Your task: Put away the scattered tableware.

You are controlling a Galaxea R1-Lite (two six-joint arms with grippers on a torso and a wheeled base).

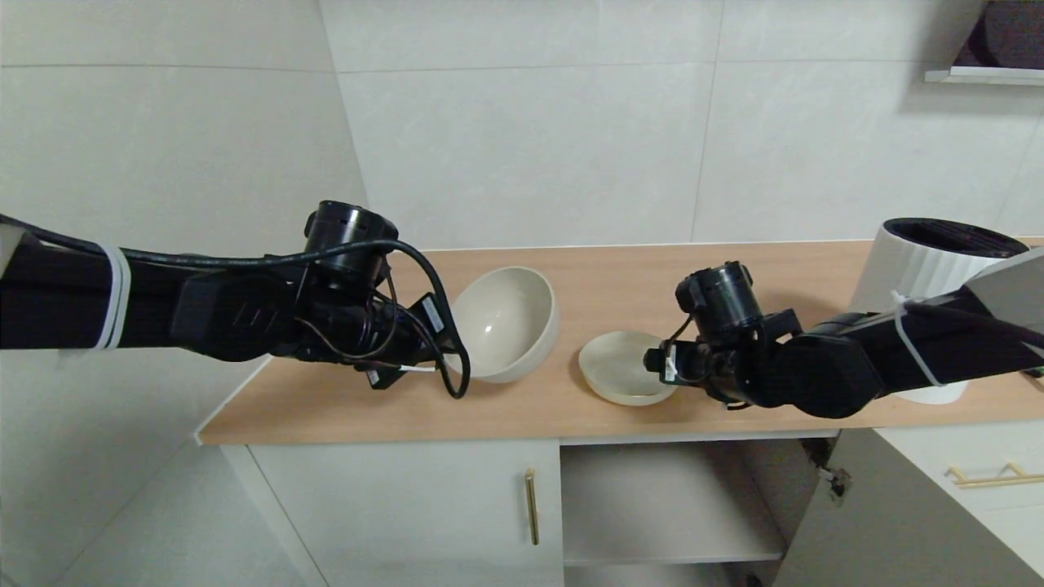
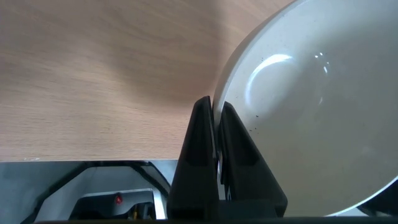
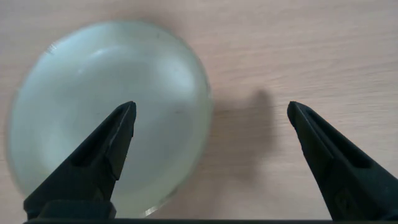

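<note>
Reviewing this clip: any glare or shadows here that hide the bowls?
Head view: one small highlight inside the large bowl. Left wrist view: bright glints on its inner wall, soft shadow on the countertop by the left gripper clamping its rim. Right wrist view: faint shadow beside the small dish, under the open right gripper. Nothing hidden.

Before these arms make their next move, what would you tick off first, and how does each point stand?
1. Left gripper clamped on the large bowl rim: ok, fingers pinch it.
2. Large bowl clear of the counter: cannot tell; it sits tilted.
3. Right gripper open: ok.
4. Right gripper lined up on the small dish: ok, its fingers straddle the dish's rim, one over the dish, one over bare counter.
5. Cupboard shelf open to receive: ok, door swung aside.
6. Room between right arm and white canister: cannot tell.
</note>
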